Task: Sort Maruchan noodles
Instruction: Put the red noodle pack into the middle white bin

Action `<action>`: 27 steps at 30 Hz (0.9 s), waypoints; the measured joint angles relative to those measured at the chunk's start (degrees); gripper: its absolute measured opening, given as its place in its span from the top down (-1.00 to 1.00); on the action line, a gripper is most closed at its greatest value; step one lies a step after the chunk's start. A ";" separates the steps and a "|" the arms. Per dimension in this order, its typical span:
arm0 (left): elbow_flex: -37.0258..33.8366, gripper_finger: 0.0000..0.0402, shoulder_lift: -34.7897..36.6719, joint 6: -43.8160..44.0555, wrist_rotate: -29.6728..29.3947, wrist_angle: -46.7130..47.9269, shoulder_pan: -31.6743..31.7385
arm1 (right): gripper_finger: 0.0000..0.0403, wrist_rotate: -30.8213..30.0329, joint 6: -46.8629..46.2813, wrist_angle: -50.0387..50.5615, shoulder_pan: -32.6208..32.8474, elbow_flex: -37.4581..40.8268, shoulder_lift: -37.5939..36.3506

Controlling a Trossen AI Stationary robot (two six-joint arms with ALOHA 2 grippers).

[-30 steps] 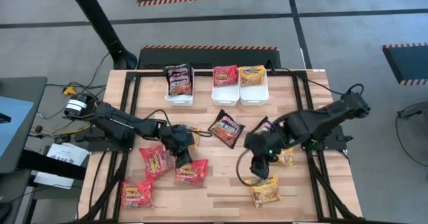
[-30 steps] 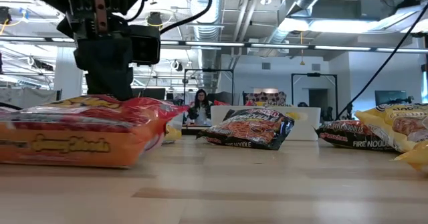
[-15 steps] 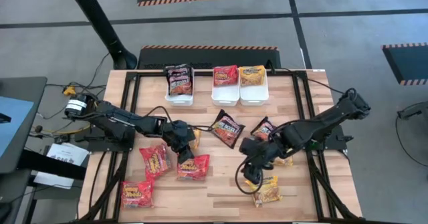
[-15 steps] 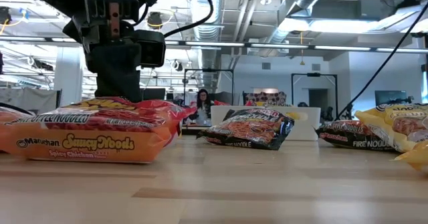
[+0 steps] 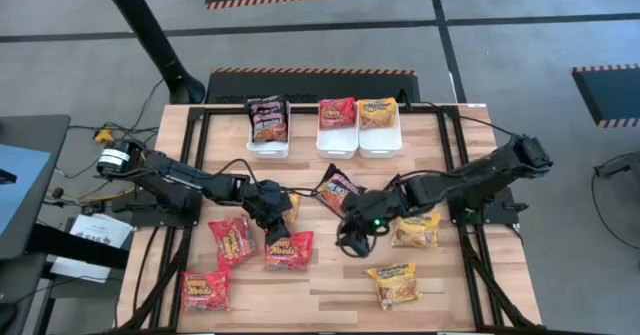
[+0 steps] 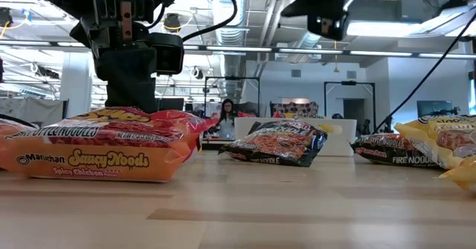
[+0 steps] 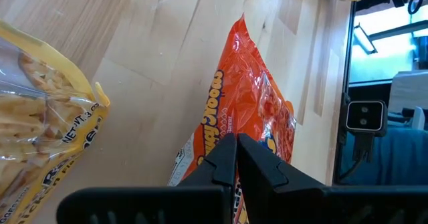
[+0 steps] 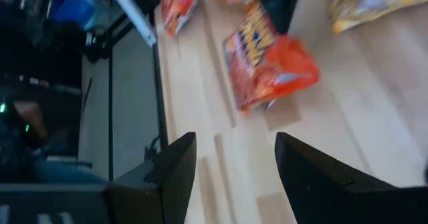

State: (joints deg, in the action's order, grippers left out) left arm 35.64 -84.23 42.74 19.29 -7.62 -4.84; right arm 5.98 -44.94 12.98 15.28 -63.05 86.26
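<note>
Noodle packets in red, yellow and dark wrappers lie flat on the wooden table (image 5: 320, 305). My left gripper (image 5: 276, 239) is shut on a red packet (image 5: 291, 249), the big packet in front in the low view (image 6: 104, 149). A yellow packet (image 5: 290, 207) lies just beyond it. My right gripper (image 5: 350, 243) hangs open above bare wood at mid-table, right of that red packet (image 8: 267, 63), with nothing between its fingers. A dark packet (image 5: 338, 190) lies beyond it. Two yellow packets (image 5: 415, 230) (image 5: 397, 283) lie to its right. My left gripper pinches the red packet's far edge (image 7: 226, 120) between its two shut fingers. The fingers slant down from the table's left side. The held edge is raised, so the packet tilts, and its opposite edge (image 6: 97, 176) rests on the table.
Three white bins stand at the far edge, holding a dark packet (image 5: 268, 123), a red one (image 5: 337, 115) and a yellow one (image 5: 378, 115). Two more red packets (image 5: 232, 240) (image 5: 205, 288) lie at the near left. Bare wood shows at the near middle.
My right gripper has come down and gone toward the table's left, from above the near-right yellow packet to mid-table, staying open. The red packet in my left gripper has shifted a little and tipped up on its near edge; that gripper stays shut.
</note>
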 joint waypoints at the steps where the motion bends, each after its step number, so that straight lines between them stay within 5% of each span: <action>1: 0.00 1.00 0.00 0.00 0.00 0.01 0.00 | -0.14 0.00 0.00 -0.35 -0.67 0.14 0.00; 12: 0.00 1.00 0.01 0.43 0.11 0.01 0.00 | -0.21 4.41 1.95 -7.27 -7.31 0.31 5.68; 27: 0.02 1.00 0.02 1.03 0.98 0.02 -0.04 | -0.09 8.45 -5.10 -17.19 -7.95 0.14 19.12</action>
State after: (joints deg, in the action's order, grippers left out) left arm 35.66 -84.20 43.77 20.27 -7.60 -4.89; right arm 14.42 -50.04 -4.21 7.33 -62.91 105.38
